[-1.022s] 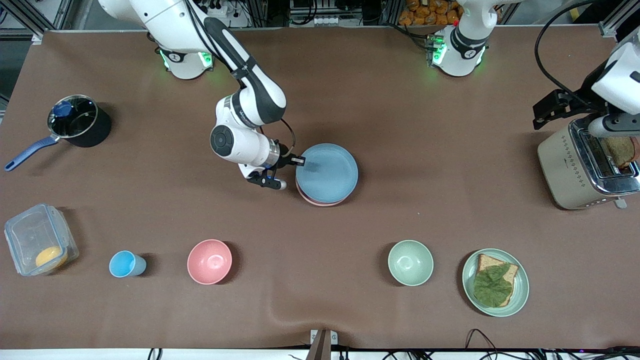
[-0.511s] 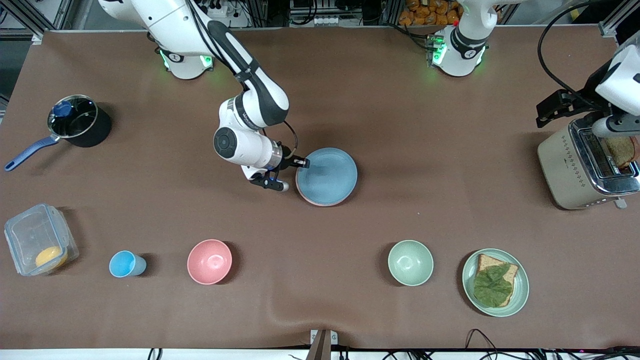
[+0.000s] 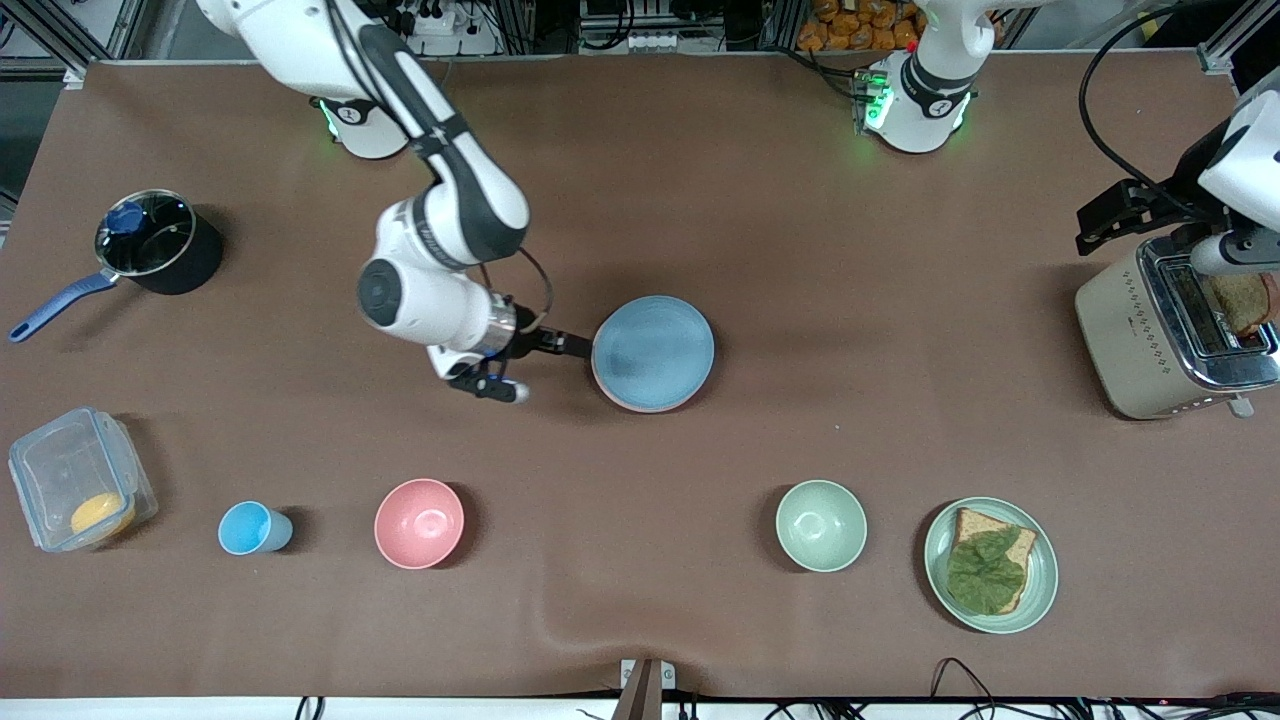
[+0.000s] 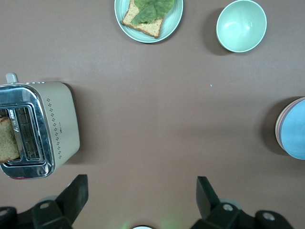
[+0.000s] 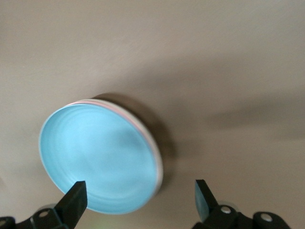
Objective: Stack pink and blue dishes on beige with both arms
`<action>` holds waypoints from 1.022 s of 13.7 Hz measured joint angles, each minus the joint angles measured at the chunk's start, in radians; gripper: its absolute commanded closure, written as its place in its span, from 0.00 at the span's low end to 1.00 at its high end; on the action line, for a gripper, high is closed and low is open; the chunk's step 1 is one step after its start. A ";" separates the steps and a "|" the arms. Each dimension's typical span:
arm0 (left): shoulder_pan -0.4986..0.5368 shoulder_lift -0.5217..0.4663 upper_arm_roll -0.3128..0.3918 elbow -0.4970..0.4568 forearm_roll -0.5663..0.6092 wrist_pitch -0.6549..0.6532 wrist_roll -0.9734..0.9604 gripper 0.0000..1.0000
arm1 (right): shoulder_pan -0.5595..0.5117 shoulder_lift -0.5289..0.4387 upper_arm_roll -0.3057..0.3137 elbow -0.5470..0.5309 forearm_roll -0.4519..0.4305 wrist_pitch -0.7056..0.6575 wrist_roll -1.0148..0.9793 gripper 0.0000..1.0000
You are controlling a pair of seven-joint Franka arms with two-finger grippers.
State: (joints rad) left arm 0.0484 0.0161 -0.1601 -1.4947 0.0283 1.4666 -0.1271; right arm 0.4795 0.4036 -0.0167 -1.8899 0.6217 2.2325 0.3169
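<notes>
The light blue plate (image 3: 653, 352) lies on top of a stack in the middle of the table. Under it a sliver of the pink plate (image 3: 640, 408) shows. In the right wrist view the blue plate (image 5: 97, 160) sits on a thin pink rim (image 5: 128, 114) and a pale beige rim (image 5: 158, 164). My right gripper (image 3: 570, 346) (image 5: 139, 191) is open, just off the stack's edge toward the right arm's end, holding nothing. My left gripper (image 3: 1095, 225) (image 4: 141, 183) waits open and empty, high beside the toaster.
Toaster (image 3: 1170, 335) with bread at the left arm's end. Green plate with sandwich (image 3: 990, 565), green bowl (image 3: 821, 525), pink bowl (image 3: 419, 523) and blue cup (image 3: 250, 528) line the camera side. Pot (image 3: 155, 240) and lidded container (image 3: 75, 478) stand at the right arm's end.
The blue plate settled flat onto the pink one. My right gripper let go of its rim and pulled back toward the right arm's end. The left arm barely moved.
</notes>
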 measured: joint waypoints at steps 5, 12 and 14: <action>0.000 0.000 0.000 0.000 -0.003 -0.007 -0.003 0.00 | -0.105 -0.141 -0.122 0.002 -0.270 -0.310 -0.146 0.00; -0.004 -0.010 -0.008 0.000 -0.006 -0.031 -0.115 0.00 | -0.376 -0.353 -0.149 0.017 -0.499 -0.553 -0.503 0.00; -0.005 -0.011 -0.010 0.000 -0.006 -0.034 -0.129 0.00 | -0.375 -0.417 -0.140 0.046 -0.579 -0.574 -0.501 0.00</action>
State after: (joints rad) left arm 0.0430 0.0050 -0.1697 -1.4948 0.0218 1.4321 -0.2561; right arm 0.1047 -0.0132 -0.1567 -1.8437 0.0429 1.6583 -0.1843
